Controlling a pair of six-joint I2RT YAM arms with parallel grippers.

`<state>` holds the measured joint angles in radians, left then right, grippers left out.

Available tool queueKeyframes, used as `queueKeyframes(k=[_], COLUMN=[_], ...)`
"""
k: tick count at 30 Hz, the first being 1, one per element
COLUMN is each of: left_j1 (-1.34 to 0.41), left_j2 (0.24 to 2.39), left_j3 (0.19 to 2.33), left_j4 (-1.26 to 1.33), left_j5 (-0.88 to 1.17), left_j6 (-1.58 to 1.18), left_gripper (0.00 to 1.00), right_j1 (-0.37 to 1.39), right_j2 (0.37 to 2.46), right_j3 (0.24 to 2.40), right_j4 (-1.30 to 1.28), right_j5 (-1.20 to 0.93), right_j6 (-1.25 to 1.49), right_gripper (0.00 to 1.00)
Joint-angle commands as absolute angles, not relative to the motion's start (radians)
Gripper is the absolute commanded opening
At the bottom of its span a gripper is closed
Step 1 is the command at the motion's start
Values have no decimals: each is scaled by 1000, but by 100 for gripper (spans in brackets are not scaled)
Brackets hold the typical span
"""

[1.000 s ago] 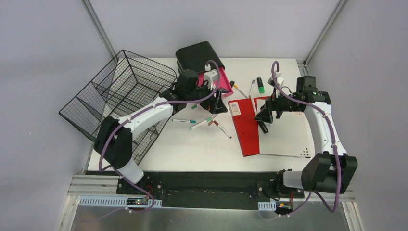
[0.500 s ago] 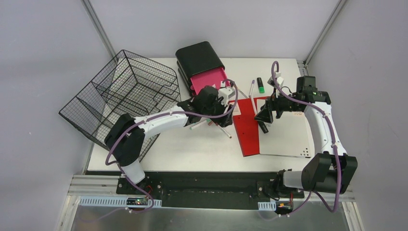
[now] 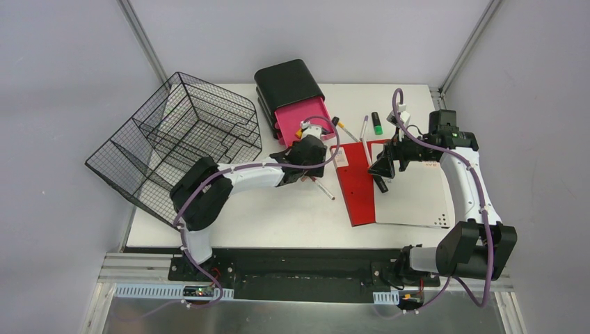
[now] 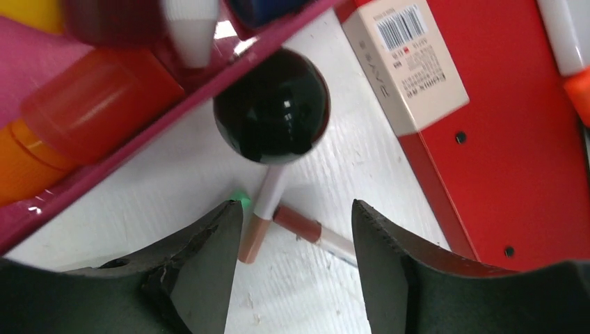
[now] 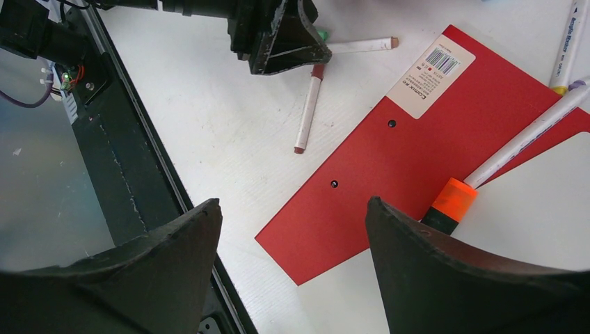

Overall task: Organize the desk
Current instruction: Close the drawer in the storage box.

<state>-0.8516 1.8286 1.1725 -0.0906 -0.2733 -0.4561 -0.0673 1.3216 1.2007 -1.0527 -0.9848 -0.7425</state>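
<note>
The bench [image 3: 278, 209], a broad white top with a metal-framed edge, carries both arm bases at its near edge and everything else lies on it. At near right lies an open notebook, white page [image 3: 417, 195] to the right and red cover [image 5: 417, 153] to the left, with a barcode label [image 5: 433, 73] at the cover's far corner. The right arm [image 3: 463, 174] bends in over this notebook; the right jaws stand wide apart with nothing between them, hanging above an orange-capped marker [image 5: 452, 198] that lies across the red cover and the white page. Just left of the red cover a white pen with a dark red cap [image 5: 308, 115] lies on the bare bench. The left arm [image 3: 243, 174] reaches from near left toward the middle, and the left jaws are apart and hold nothing; in their gap, down on the bench, show the tan end of one pen [image 4: 261, 216] and the brown cap of another [image 4: 313, 233]. Just beyond them a glossy black knob is fixed to the front of a pink tray [image 4: 139, 139], whose contents are blurred orange and red shapes. The tray juts from a black drawer unit [image 3: 286, 80] at the far edge. A wire basket [image 3: 181, 139] stands tilted at far left, overhanging the bench's left edge. At far right of the tray lie a purple-capped pen [image 3: 364, 129] and a green highlighter [image 3: 376, 125]
</note>
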Motion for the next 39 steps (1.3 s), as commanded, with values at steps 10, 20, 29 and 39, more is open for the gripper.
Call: queueKeyframes(k=[10, 20, 29, 39], left_j1=[-857, -843, -803, -700], left_j2=[1892, 1932, 1957, 2009], left_j3=[1318, 1394, 1478, 1603], left_j4=[-3, 98, 95, -25], left_j5=[-537, -680, -649, -542], left_j6=[-467, -311, -234, -246], left_gripper=[42, 37, 37, 42], right_j1=[-63, -63, -63, -63], right_j2=[1302, 1301, 1299, 1299], right_j3=[1231, 1231, 1232, 1233], right_j4=[-1047, -1051, -1053, -1054], right_j5=[-994, -991, -989, -988], right_j6=[-772, -775, -779, -781], right_gripper=[79, 79, 79, 79])
